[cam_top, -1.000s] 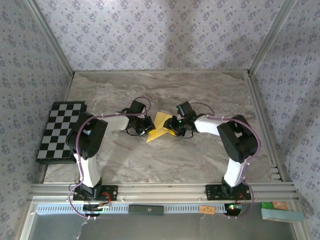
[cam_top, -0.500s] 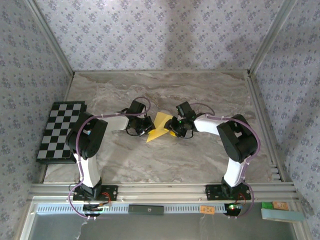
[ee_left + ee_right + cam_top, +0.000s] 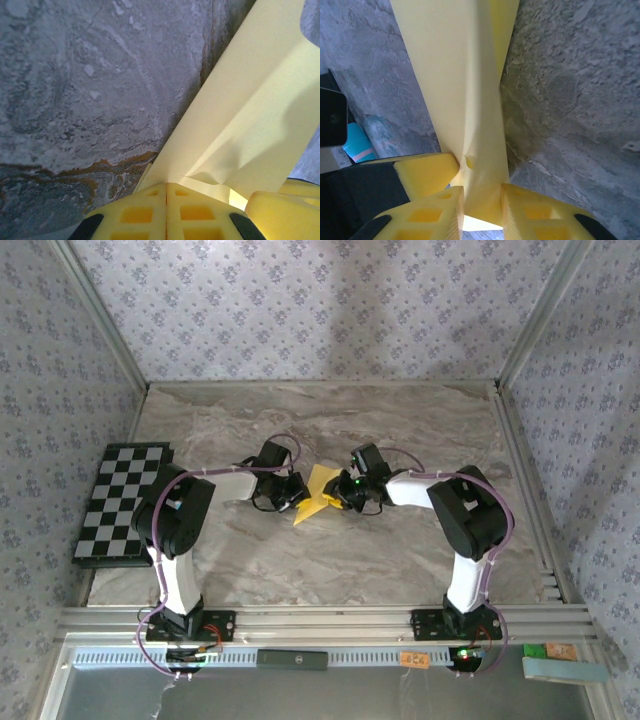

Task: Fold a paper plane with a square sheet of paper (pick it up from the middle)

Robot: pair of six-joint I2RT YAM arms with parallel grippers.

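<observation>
Paper sheet (image 3: 314,498) is located mid-desk, folded and creased, held up between the two claws rather than laid flat. In the top view its long axis is seen running far-to-near with a tilt: the far end sits toward the right and the pointed near tip is aimed near-left. Fold detail is not resolved from above and is given by the wrist views. In the left wrist view the paper sheet (image 3: 250,110) is seen fanning from the fingertips toward the upper right, with layered flaps and a crease. In the right wrist view the paper sheet (image 3: 450,75) is seen as a long strip running up from the fingertips, with a centre crease along it. Left claw (image 3: 296,494) is placed at the paper's left edge. Up close, the left claw (image 3: 166,186) is seen with jaws pressed together, and the paper's corner is pinched at the seam. Right claw (image 3: 342,498) is placed at the right edge. Up close, the right claw (image 3: 482,192) is seen with a narrow gap that the paper fills. A firm clamp cannot be told. A third yellow finger (image 3: 427,170) is seen just beside the strip. The marble desk (image 3: 400,430) is bare around the paper. A checkered board (image 3: 120,500) is seen at the left edge, well apart.
</observation>
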